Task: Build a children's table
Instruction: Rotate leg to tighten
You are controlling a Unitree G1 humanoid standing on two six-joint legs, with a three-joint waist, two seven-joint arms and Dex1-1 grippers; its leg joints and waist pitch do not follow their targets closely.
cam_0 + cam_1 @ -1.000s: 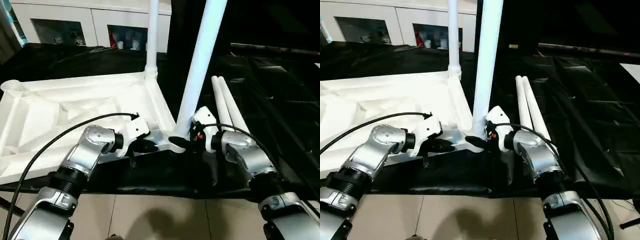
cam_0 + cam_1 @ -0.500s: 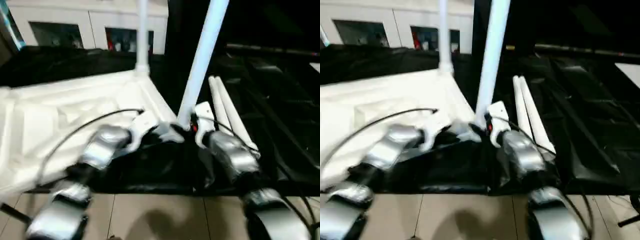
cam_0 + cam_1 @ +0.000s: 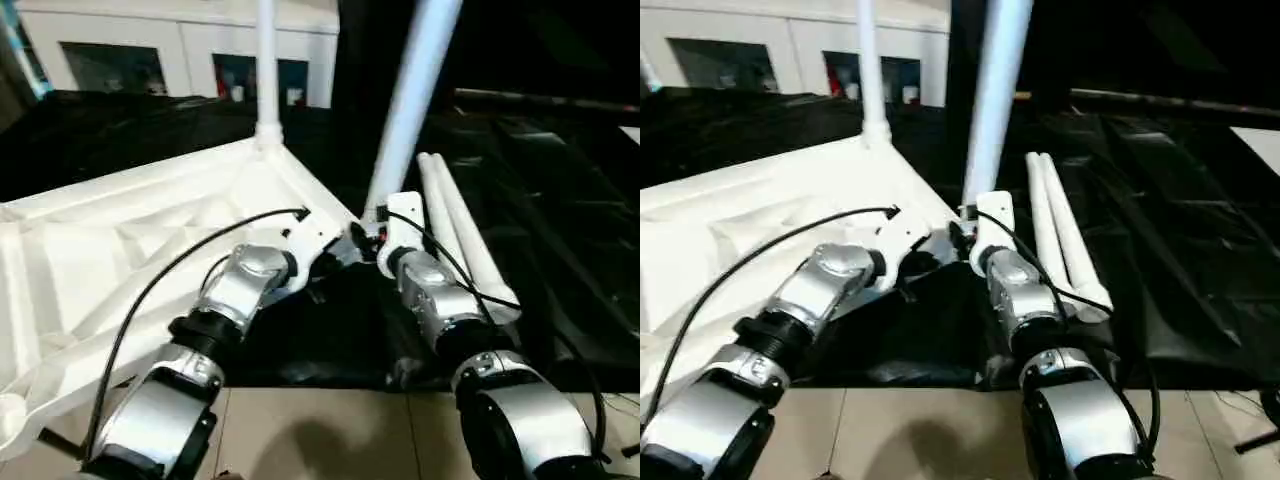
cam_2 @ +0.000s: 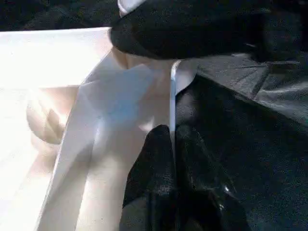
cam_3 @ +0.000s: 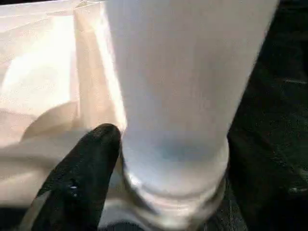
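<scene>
The tabletop (image 3: 150,240) is lying upside down on the dark desk (image 3: 560,200) so legs can go in. The left pincer (image 4: 173,139) is pressed together on its rim, steadying it. The right pincer (image 3: 365,238) is hugging the near leg (image 3: 410,100) at its socket; its grip cannot be told. 2 spare legs (image 3: 455,220) are lying beside.

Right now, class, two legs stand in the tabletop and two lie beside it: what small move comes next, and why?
Probably close the right tool on the near upright leg again, then turn it further in; the near leg stands in its corner socket but is likely not tight yet.

Smooth white plastic tabletop (image 3: 120,240) and legs (image 3: 455,225); matt black cloth (image 3: 560,200); glossy silver metal forearms (image 3: 240,285).
</scene>
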